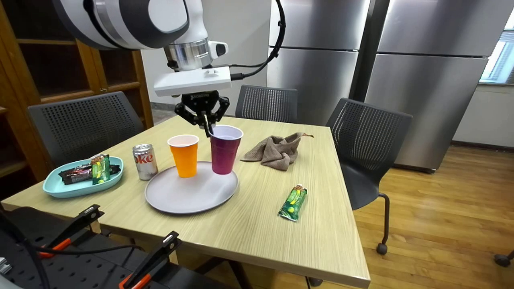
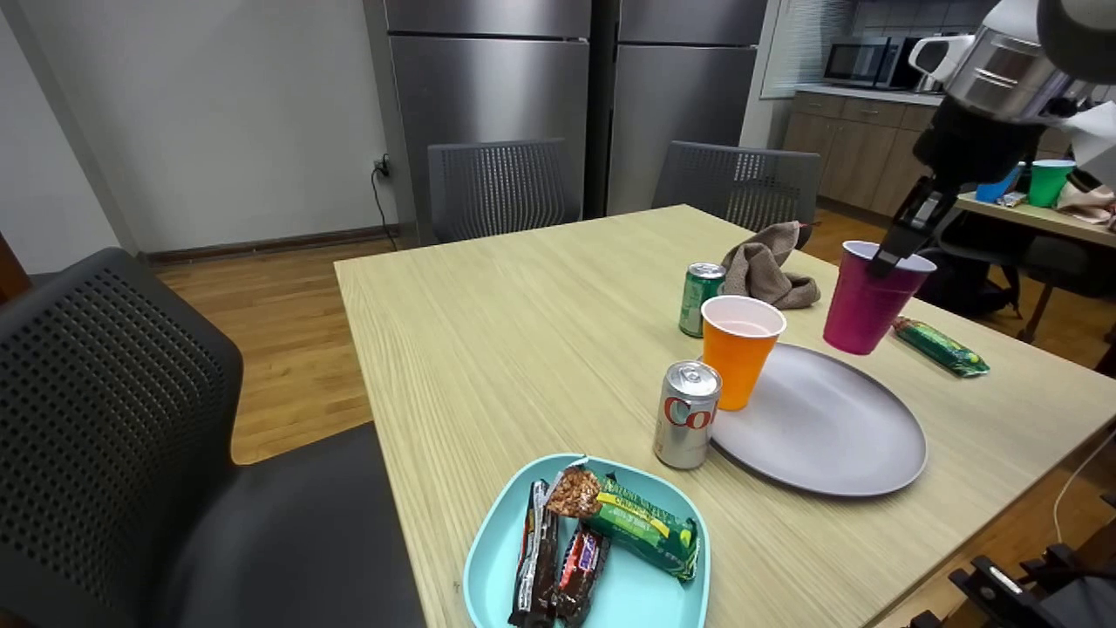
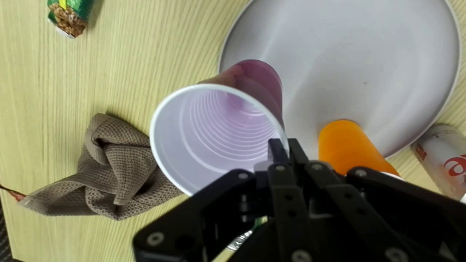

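Wrist view shows the gripper (image 3: 287,150) with its fingers clamped on the rim of the purple cup (image 3: 214,127), one inside, one outside. That cup hangs tilted above the edge of the gray plate (image 3: 371,65), apparently clear of it. So gripping and lifting look done, while letting go is not. On the plate stands the orange cup (image 1: 186,160); just beside the plate, the silver can (image 2: 687,414), unheld.

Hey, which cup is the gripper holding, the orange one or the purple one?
The purple cup: the gripper pinches it by the rim. The orange cup stands upright on the plate, not gripped.
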`<state>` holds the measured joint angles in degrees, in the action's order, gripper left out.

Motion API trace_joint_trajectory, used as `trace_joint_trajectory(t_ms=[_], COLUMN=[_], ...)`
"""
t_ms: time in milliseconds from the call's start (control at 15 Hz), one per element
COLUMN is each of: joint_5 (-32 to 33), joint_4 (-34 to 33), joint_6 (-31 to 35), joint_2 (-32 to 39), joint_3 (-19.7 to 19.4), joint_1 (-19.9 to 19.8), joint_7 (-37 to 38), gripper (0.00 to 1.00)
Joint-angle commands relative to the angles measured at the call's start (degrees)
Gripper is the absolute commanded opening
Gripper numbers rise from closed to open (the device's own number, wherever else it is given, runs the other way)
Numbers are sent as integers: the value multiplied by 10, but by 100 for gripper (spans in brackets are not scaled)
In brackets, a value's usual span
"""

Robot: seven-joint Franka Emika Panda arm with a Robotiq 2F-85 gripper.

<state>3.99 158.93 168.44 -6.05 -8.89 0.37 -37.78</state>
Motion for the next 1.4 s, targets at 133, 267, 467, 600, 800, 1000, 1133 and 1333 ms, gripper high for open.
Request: trace_joint_trajectory(t_ms=[133, 267, 467, 600, 800, 1000, 1133, 1333], joint_5=[31, 38, 51, 63, 96, 108, 111, 109], joint_4=[0, 0, 0, 0, 0, 0, 0, 0], joint_6=[35, 44, 51, 56, 68, 77, 81, 87], joint_2=[29, 37, 50, 57, 70, 82, 88, 95], joint_3=[16, 19, 23, 25, 26, 29, 30, 33], joint_1=[-6, -8, -10, -13, -18, -19, -20, -21], joint_7=[1, 1, 3, 4, 13, 13, 14, 15], gripper=[1, 1, 1, 1, 1, 1, 1, 1])
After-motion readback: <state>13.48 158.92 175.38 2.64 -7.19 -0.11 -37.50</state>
